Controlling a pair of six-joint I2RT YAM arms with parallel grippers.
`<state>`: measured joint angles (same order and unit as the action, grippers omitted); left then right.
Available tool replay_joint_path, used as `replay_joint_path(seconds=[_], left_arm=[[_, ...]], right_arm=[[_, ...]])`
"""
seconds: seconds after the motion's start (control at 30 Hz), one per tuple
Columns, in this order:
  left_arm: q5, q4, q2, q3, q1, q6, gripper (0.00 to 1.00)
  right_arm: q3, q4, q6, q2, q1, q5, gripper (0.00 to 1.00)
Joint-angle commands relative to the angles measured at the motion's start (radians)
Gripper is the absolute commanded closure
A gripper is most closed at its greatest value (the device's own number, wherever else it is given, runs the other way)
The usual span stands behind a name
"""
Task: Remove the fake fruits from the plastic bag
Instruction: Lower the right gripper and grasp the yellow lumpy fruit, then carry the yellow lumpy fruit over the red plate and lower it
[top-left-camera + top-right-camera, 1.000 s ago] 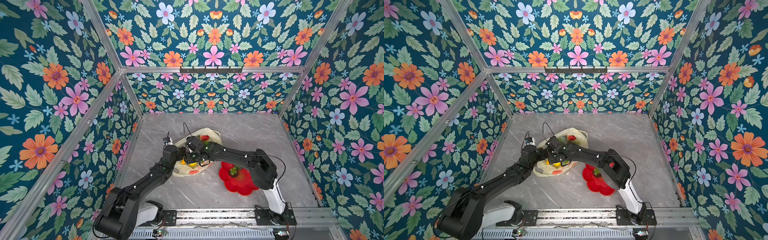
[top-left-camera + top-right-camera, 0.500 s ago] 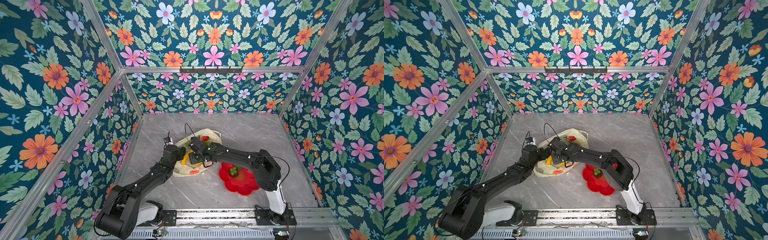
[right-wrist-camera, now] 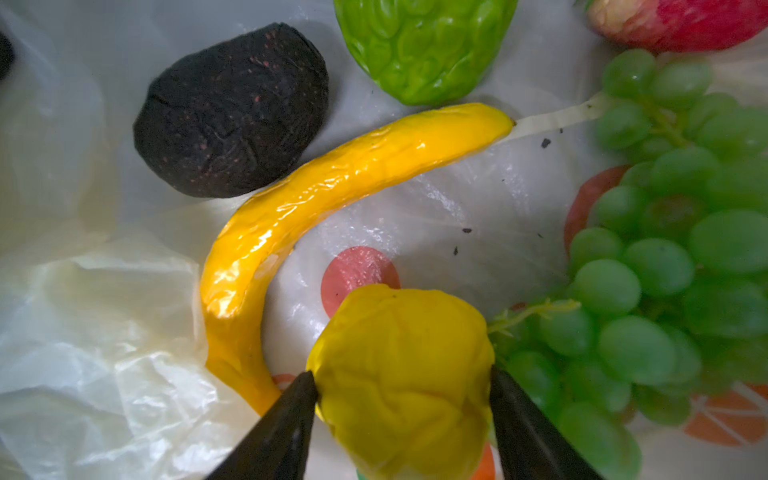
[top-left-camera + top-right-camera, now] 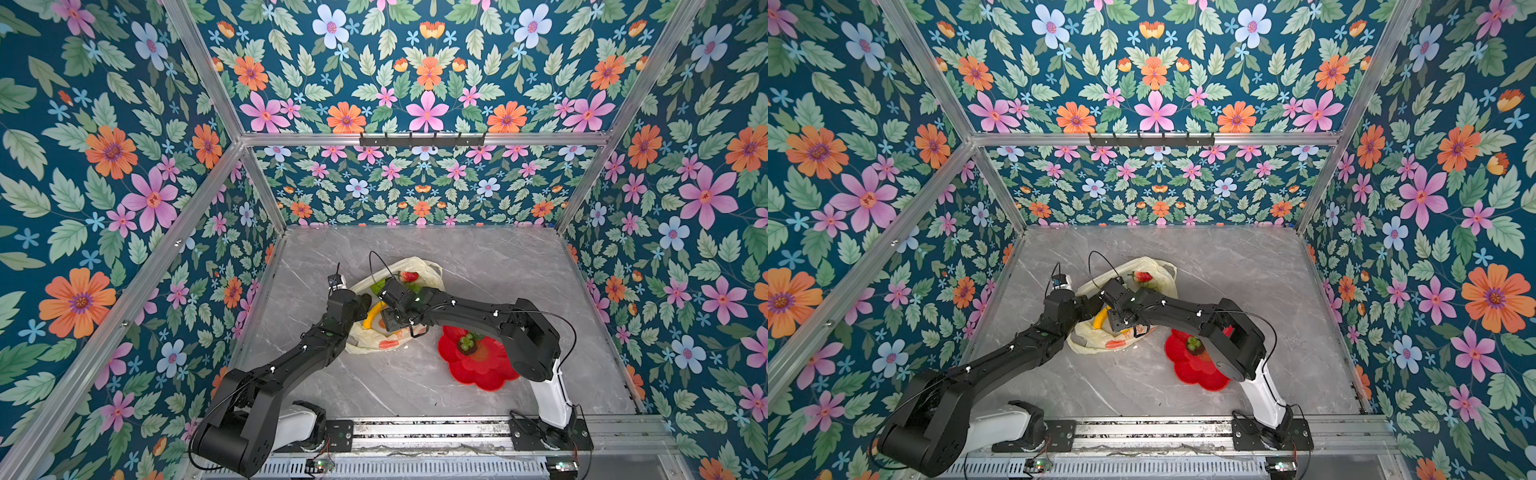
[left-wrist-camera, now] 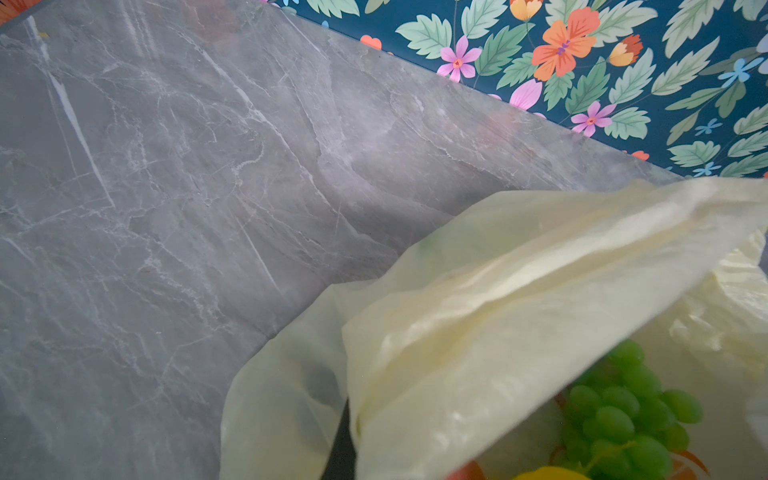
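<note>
- No txt, labels, brands or nos are showing legibly in any view
- plastic bag is showing only orange/red fruit prints, no letters resolving on it

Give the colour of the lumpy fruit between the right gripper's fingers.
Yellow round plastic fruit; right wrist view.

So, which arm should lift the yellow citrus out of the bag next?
Right. The right gripper sits astride the yellow citrus inside the plastic bag, a finger at each side. The left gripper is shut on the bag's edge, holding it up.
</note>
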<state>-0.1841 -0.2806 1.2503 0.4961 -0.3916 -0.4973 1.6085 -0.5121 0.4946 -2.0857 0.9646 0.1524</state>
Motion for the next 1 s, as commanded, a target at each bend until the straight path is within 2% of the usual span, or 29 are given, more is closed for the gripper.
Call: replay_joint_path(seconds=[0.0, 0.13, 0.37, 0.67, 0.97], left_arm=[[0.003, -0.015, 0.005, 0.01, 0.001, 0.003, 1.0], [0.005, -0.014, 0.005, 0.01, 0.001, 0.003, 1.0], [0.005, -0.012, 0.007, 0.011, 0.001, 0.004, 1.0], [0.008, -0.009, 0.009, 0.015, 0.001, 0.005, 1.0], [0.011, -0.006, 0.014, 0.018, 0.001, 0.006, 1.0]], right_arm=[[0.004, -0.015, -0.013, -0.014, 0.003, 0.001, 0.29], [0.032, -0.034, -0.014, -0.044, 0.004, 0.006, 0.24], [0.065, -0.056, -0.006, -0.088, 0.005, -0.002, 0.22], [0.07, -0.036, 0.021, -0.043, 0.004, -0.027, 0.32], [0.035, -0.084, 0.02, 0.084, -0.004, -0.039, 0.35]])
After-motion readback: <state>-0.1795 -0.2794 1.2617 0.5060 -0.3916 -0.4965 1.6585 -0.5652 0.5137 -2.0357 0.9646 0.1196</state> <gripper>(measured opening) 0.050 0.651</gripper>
